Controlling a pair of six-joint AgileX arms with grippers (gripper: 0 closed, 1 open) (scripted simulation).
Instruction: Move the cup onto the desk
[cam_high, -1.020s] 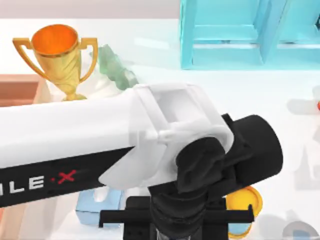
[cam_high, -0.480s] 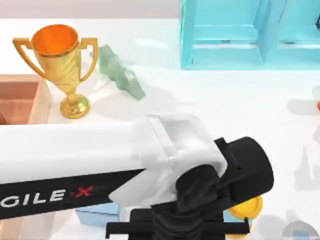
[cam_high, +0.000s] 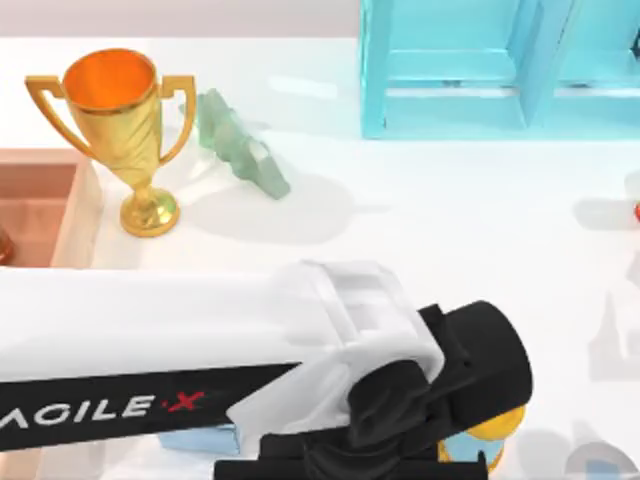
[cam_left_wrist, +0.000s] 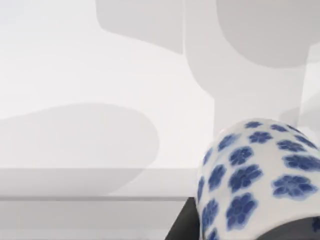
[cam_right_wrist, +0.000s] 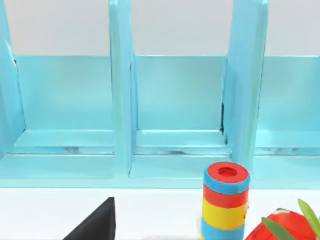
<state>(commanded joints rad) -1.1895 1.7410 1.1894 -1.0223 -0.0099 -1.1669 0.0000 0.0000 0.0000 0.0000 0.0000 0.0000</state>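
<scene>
The cup (cam_high: 495, 430) is hidden at the near edge of the top view. Another object's yellow-orange round top and a bit of light-blue side peek out from under my left arm (cam_high: 200, 340). The arm reaches in from the left, and its black wrist (cam_high: 450, 370) hangs over the cup and hides my left gripper. The white desk surface (cam_high: 450, 220) lies open behind the arm. In the left wrist view the white rounded cup with blue flowers (cam_left_wrist: 260, 175) sits very close to the camera.
A tall gold trophy (cam_high: 115, 120) stands at the back left beside a pale green figure (cam_high: 240, 150). A light-blue shelf unit (cam_high: 480, 70) lines the back right. A brown box (cam_high: 40, 205) sits at the left edge. A striped ring stack (cam_right_wrist: 225, 200) stands before the shelf.
My left arm has drawn toward the near edge of the table, uncovering the trophy's base, the green figure and more of the brown box. More of the yellow-orange and light-blue object is now covered.
</scene>
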